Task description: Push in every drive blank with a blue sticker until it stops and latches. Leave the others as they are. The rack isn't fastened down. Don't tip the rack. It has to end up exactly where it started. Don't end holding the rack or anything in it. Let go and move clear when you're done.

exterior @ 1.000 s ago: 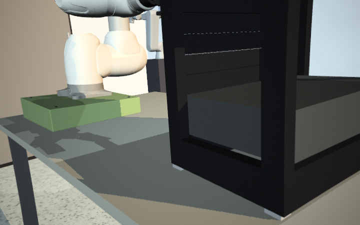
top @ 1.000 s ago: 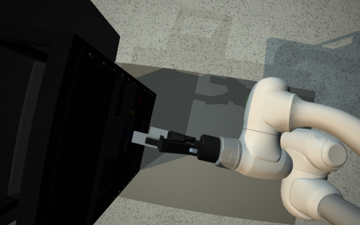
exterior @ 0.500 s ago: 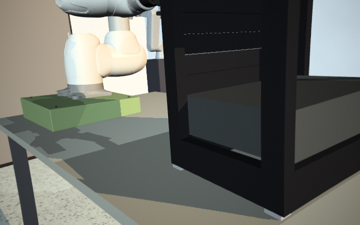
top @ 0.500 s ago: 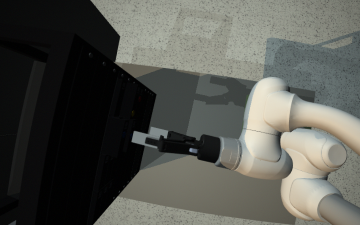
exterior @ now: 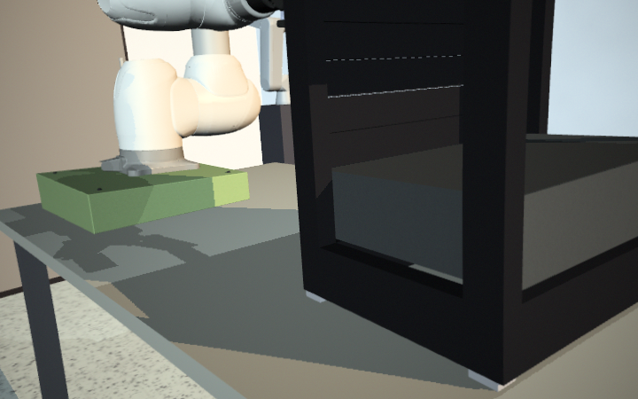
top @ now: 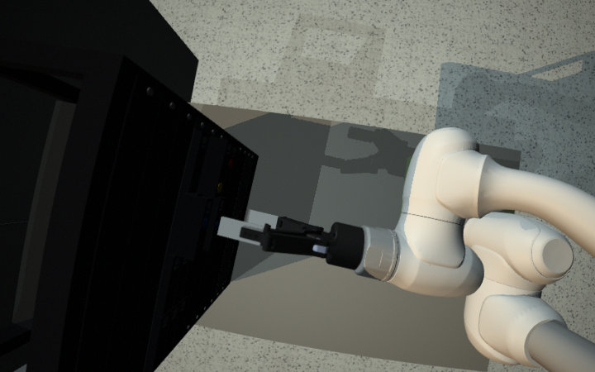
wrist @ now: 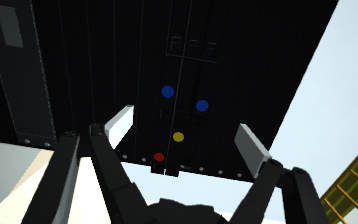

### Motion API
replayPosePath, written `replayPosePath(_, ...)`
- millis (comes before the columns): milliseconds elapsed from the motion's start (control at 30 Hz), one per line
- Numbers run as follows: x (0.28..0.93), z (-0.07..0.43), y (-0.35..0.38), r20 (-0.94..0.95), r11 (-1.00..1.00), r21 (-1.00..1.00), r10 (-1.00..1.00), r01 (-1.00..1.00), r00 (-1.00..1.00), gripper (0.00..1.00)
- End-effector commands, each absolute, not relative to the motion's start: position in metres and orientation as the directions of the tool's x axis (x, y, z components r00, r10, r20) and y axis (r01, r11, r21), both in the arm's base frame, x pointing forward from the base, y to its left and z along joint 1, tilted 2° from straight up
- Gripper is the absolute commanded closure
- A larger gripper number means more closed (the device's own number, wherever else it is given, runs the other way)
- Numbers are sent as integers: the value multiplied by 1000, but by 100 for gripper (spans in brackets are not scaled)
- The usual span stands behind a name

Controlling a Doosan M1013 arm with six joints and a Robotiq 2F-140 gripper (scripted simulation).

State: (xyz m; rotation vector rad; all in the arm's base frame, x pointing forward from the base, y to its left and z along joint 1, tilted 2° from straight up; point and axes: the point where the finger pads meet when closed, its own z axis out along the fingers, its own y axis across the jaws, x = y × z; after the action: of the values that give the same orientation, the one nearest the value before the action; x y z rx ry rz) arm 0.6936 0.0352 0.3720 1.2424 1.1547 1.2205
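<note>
The black rack (top: 109, 210) stands on the table, its front face towards my arm. In the wrist view the front shows narrow drive blanks with round stickers: two blue ones (wrist: 168, 91) (wrist: 202, 105), a yellow one (wrist: 178, 136) and a red one (wrist: 159, 157). My gripper (wrist: 185, 123) is open and empty, its pale finger pads spread to either side of the stickered blanks, a short way off the face. In the top view the gripper (top: 239, 226) has its fingertips at the rack front near a blue sticker (top: 216, 226). How far each blank stands out is too dark to tell.
My arm's base stands on a green block (exterior: 141, 195) at the table's far side. The rack (exterior: 423, 188) rests on small pale feet (exterior: 314, 296) near the table's front edge. The table edge (exterior: 117, 310) runs close to the left.
</note>
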Motion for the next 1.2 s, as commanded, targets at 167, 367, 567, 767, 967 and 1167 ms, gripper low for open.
replayPosePath(167, 696, 375, 35, 36, -35, 999, 999, -21, 35, 0)
replayPosePath(367, 696, 375, 35, 36, -35, 999, 999, -21, 35, 0)
replayPosePath(567, 696, 375, 35, 36, -35, 999, 999, -21, 35, 0)
replayPosePath(767, 696, 375, 35, 36, -35, 999, 999, -21, 35, 0)
replayPosePath(967, 696, 375, 21, 36, -35, 999, 999, -21, 35, 0)
replayPosePath(1167, 696, 373, 2, 36, -35, 999, 999, -21, 35, 0)
